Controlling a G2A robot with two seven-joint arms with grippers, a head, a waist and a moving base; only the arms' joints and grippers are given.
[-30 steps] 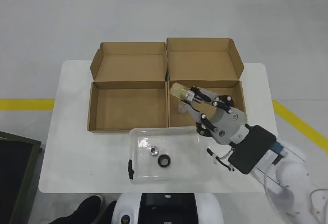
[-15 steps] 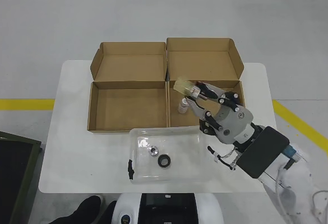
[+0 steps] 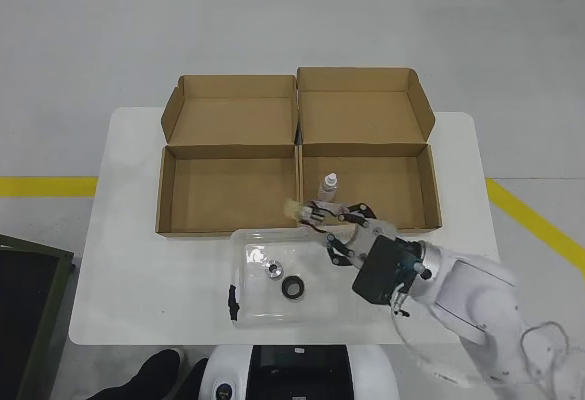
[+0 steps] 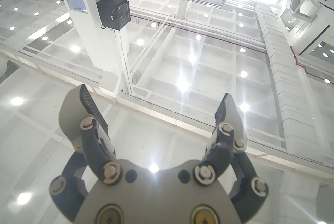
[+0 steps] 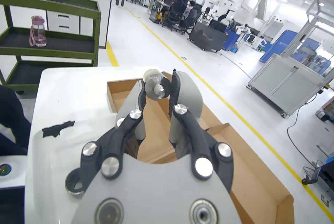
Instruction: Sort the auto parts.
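Pale workshop floor with a yellow line (image 3: 32, 186) is surrounding the white tabletop (image 3: 122, 260). Right gripper (image 5: 158, 83) is clamping a short cylindrical part (image 5: 156, 89), clear-bodied with a metal stub facing the wrist camera, one finger pressing on each side. Seen from above, this gripper is hovering over the near left corner of the right box (image 3: 412, 200), by the wall it shares with the left box (image 3: 222, 195), and the part's pale end is pointing toward that wall. The part is not touching cardboard. Small white bottle-shaped part (image 3: 329, 185) is standing upright inside the right box, just beyond the gripper. Both cardboard boxes are sitting side by side, touching, with lids folded back away from the robot. Clear bin (image 3: 322, 305) is lying just on the near side of the boxes, partly under the right arm's wrist. Inside it a metal ring (image 3: 273, 269) and a black ring (image 3: 294, 288) are lying near each other but apart. Black scrap (image 3: 233, 301) is sitting at the bin's left edge. Left gripper (image 4: 155, 94) is pointing up at the ceiling lights, fingers spread wide apart. Green cart (image 5: 52, 26) is standing on the floor past the tabletop, carrying a pink bottle (image 5: 37, 31) on its middle shelf.
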